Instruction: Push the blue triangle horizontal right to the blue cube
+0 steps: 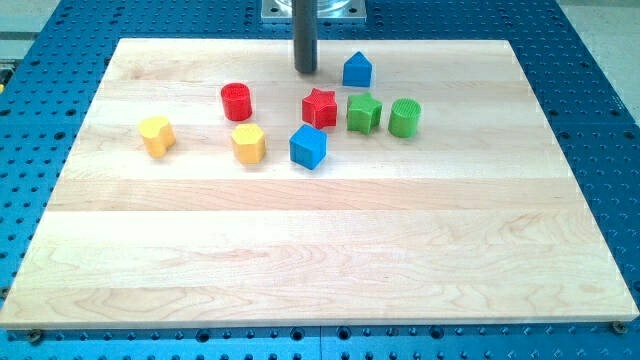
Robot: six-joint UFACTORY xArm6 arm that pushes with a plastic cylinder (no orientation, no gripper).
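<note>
The blue triangle (357, 70) stands near the view's top, right of centre. The blue cube (308, 146) lies lower and to its left, below the red star (319, 107). My tip (305, 71) is at the view's top centre, to the left of the blue triangle at about its height, with a gap between them. It is well above the blue cube.
A green star (364, 113) and a green cylinder (405, 117) sit right of the red star. A red cylinder (236, 101), a yellow hexagonal block (248, 143) and a yellow heart-like block (156, 135) lie to the left. The wooden board (320, 250) rests on a blue perforated table.
</note>
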